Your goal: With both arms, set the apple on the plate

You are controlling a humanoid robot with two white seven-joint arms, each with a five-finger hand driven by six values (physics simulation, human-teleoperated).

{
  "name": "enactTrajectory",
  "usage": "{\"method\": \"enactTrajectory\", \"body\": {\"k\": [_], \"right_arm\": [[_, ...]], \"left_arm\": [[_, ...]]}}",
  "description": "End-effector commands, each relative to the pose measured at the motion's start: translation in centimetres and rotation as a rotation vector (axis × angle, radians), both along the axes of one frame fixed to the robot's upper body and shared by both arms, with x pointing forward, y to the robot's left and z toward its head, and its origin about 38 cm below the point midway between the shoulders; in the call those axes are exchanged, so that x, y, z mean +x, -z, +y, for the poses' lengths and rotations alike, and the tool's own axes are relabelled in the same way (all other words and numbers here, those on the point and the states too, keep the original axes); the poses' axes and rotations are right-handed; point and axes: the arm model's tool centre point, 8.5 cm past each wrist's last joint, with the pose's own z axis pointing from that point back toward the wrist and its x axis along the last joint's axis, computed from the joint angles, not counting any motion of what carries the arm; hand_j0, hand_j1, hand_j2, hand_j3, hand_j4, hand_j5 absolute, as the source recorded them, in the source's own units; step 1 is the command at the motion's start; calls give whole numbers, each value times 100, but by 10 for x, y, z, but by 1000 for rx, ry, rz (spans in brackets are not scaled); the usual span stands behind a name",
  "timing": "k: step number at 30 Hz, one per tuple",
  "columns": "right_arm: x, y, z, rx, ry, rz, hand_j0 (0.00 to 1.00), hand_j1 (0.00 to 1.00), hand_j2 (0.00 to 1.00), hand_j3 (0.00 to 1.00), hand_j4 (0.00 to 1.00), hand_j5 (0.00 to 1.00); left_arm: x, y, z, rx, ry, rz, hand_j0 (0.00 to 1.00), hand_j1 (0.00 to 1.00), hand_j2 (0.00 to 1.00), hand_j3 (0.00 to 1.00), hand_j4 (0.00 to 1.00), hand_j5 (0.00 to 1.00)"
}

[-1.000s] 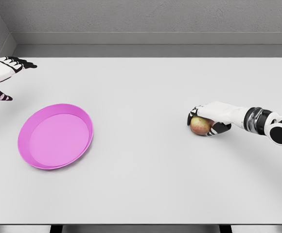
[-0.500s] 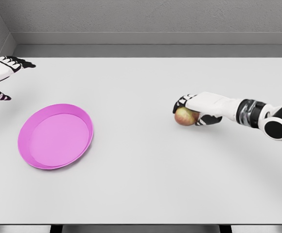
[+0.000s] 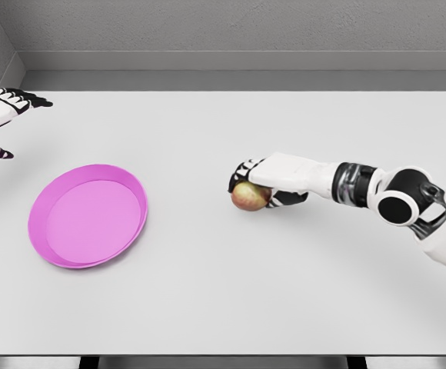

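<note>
Apple in right-hand cage grip, mid-frame, plate still empty

Apple [image 3: 249, 197] sits just right of frame centre, under the right hand [image 3: 267, 181]. Fingers [image 3: 242, 171] are curled over its top and far side, thumb tucked under on the near side, so the hand is clamped on it from above. Can't tell whether it is lifted or riding on the table [image 3: 223, 292]; the shadow is tight beneath it, so low either way.

Plate [image 3: 88, 215] is at left of frame, pink, shallow, raised rim, nothing in it. Well apart from the apple, with bare table between.

Left hand [image 3: 0, 123] is at the upper left edge, fingers spread, thumb apart, holding nothing. Not near the apple or the plate.

Handling, my read:
- Rigid, round, smooth skin. Likely light enough for one hand, but a sphere rolls out of a loose cage easily.
- Not fragile at this height; the worse outcome of a drop is it rolling off across the table.
- Best hold is across the widest part, fingers on one side and thumb opposite. The current grip looks more over the top than around the middle, so slip towards the open lower left side is the risk.
- Plate rim is low: the apple needs to clear it, then be set down near the middle so it doesn't roll out.
- Task says both arms; the left hand would have to come in, either to take the apple or to steady the plate.
</note>
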Motion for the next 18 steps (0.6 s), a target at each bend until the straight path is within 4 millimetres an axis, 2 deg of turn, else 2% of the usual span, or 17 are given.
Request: {"method": "enactTrajectory", "body": {"k": [1, 9, 15, 16, 17, 18], "right_arm": [[-8, 10, 18, 10, -40, 26, 48, 48, 48, 48, 48, 48], [-14, 14, 44, 19, -92, 44, 48, 48, 48, 48, 48, 48], [-12, 15, 47, 13, -93, 44, 48, 48, 48, 48, 48, 48], [-11, 15, 47, 14, -88, 45, 56, 56, 56, 56, 56, 56], [-9, 15, 46, 10, -58, 50, 96, 96, 96, 96, 96, 96], [-7, 16, 48, 11, -28, 58, 100, 100, 100, 100, 100, 100]], "left_arm": [[0, -1, 1, -5, -3, -2, 100, 100, 100, 100, 100, 100], [0, -1, 1, -5, -3, -2, 100, 100, 100, 100, 100, 100], [0, -1, 1, -5, -3, -2, 100, 100, 100, 100, 100, 100], [0, -1, 1, -5, -3, -2, 100, 100, 100, 100, 100, 100], [0, -1, 1, -5, -3, -2, 100, 100, 100, 100, 100, 100], [0, -1, 1, -5, -3, -2, 100, 100, 100, 100, 100, 100]]}}
